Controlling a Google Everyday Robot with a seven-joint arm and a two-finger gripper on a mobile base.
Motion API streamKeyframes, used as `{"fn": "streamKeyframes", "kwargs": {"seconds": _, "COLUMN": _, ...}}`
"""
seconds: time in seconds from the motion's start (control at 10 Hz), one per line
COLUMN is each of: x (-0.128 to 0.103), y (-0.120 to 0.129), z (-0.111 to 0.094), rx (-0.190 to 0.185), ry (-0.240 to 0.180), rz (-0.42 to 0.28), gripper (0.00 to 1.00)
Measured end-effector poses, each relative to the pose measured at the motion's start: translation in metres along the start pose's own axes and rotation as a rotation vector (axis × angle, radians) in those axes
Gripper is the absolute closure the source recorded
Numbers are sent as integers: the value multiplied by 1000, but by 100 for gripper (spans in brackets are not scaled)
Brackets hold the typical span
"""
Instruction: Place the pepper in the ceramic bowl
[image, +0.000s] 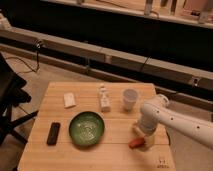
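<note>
On the wooden table (60, 155) the white arm (175, 122) comes in from the right side and bends down toward the front right part of the table. The claw (140, 138) is low there, directly over the pepper (135, 144). The pepper is small and red-orange, it lies at the tip of the claw, close to the table's front edge. The claw is open, not clamped on the pepper; if it is touching it, I cannot tell.

The green bowl (87, 129) stands to the left of the pepper, apart from it, in the front middle of the table, and nothing is inside it. Behind the bowl stand a small white figure (104, 97) and, to its right, a white cup (130, 98). A white block (69, 100) lies at the back left, and a flat black object (53, 133) lies just left of the bowl.
</note>
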Motion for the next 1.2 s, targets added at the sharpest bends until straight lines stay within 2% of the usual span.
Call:
{"fn": "streamKeyframes", "kwargs": {"seconds": 0.4, "x": -8, "y": 5, "z": 7, "rx": 12, "ry": -28, "rz": -17, "gripper": 20}}
{"fn": "streamKeyframes", "kwargs": {"seconds": 0.7, "x": -11, "y": 9, "z": 15, "rx": 5, "ry": -47, "rz": -20, "gripper": 21}}
{"fn": "streamKeyframes", "kwargs": {"seconds": 0.9, "x": -13, "y": 12, "z": 20, "rx": 0, "ry": -49, "rz": -22, "gripper": 40}}
{"fn": "streamKeyframes", "kwargs": {"seconds": 1.2, "x": -13, "y": 12, "z": 20, "rx": -3, "ry": -49, "rz": -17, "gripper": 75}}
